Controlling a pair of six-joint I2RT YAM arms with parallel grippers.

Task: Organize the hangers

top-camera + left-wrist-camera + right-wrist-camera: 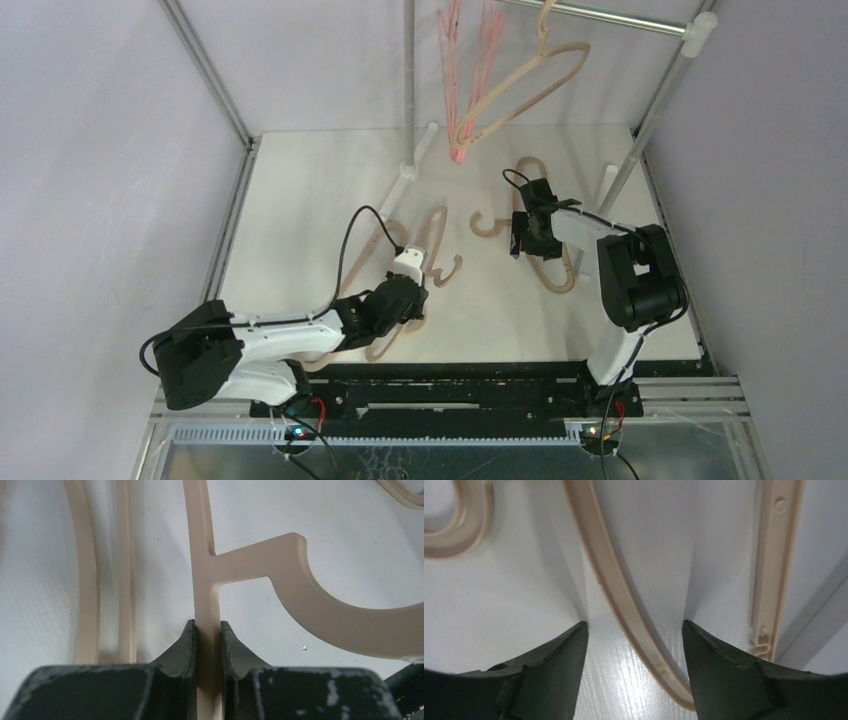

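Beige hangers lie on the white table (300, 200). My left gripper (413, 278) is shut on the shoulder bar of one beige hanger (438, 250); in the left wrist view the bar (205, 570) runs between the tips (208, 626), with the hook (320, 600) curving right. My right gripper (522, 235) is open, low over another beige hanger (553, 270); its curved arm (614, 590) passes between the fingers (569, 655) and its straight bar (774, 555) lies to the right. One beige hanger (530, 85) and pink-red wire hangers (470, 70) hang from the rail (610, 17).
Rack poles stand at the centre back (409, 80) and right (660, 110), with white feet (420, 155) on the table. A further beige hanger (375, 345) lies under my left arm. A black cable (350, 240) loops over the left side.
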